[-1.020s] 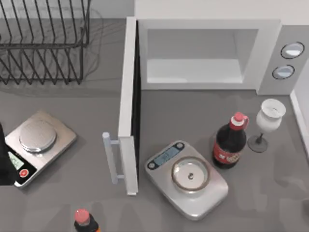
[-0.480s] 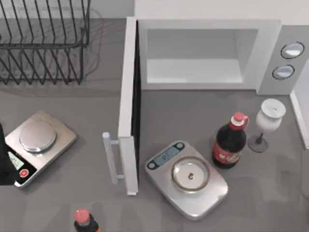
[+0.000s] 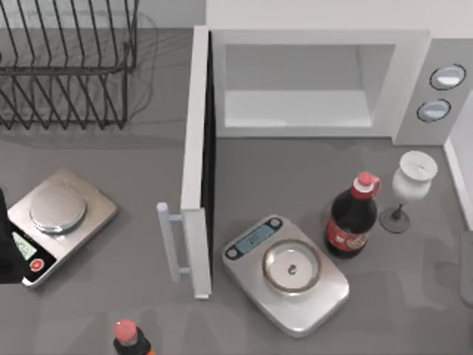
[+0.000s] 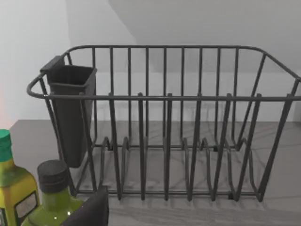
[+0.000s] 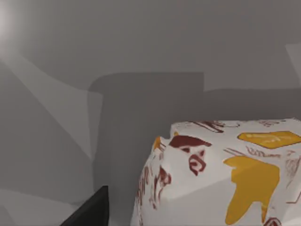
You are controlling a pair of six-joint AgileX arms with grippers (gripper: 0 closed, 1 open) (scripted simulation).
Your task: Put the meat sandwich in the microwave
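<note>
The white microwave (image 3: pixel 410 81) stands at the back of the table, its door (image 3: pixel 194 148) swung wide open toward the front and its bar handle (image 3: pixel 168 240) facing left. Nothing lies in its pale cavity (image 3: pixel 295 107). The right wrist view shows, close up, a white wrapped packet with red and yellow print (image 5: pixel 221 174) on the grey surface; I take it for the meat sandwich. A dark part of my right gripper (image 5: pixel 89 212) sits just beside the packet. My left arm (image 3: pixel 6 248) rests at the table's far left edge.
Silver kitchen scales (image 3: pixel 288 274) sit in front of the microwave opening, with a cola bottle (image 3: pixel 352 218) and a wine glass (image 3: pixel 409 185) to their right. Second scales (image 3: pixel 55 218) lie at the left. A wire dish rack (image 3: pixel 66 66) fills the back left. Another bottle (image 3: pixel 127 336) stands at the front.
A faint grey shape has come in at the top view's right edge. Nothing else on the table has moved.
</note>
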